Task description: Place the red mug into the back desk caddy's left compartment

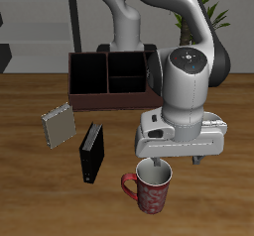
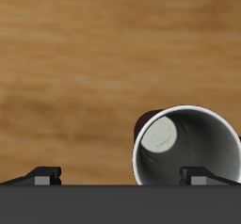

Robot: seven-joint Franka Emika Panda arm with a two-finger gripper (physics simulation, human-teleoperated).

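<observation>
Our hand [image 1: 154,169] hangs spread over the red mug [image 1: 151,189], one finger inside its rim. We judge this sets up a rim pinch.

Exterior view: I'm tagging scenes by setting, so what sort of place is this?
Probably a simulated home office or study: a wooden table holding a dark brown divided desk caddy and a black book, with a potted plant behind.

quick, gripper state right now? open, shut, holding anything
gripper: open, holding nothing, jaws spread just above the red mug, which stands on the table.
</observation>
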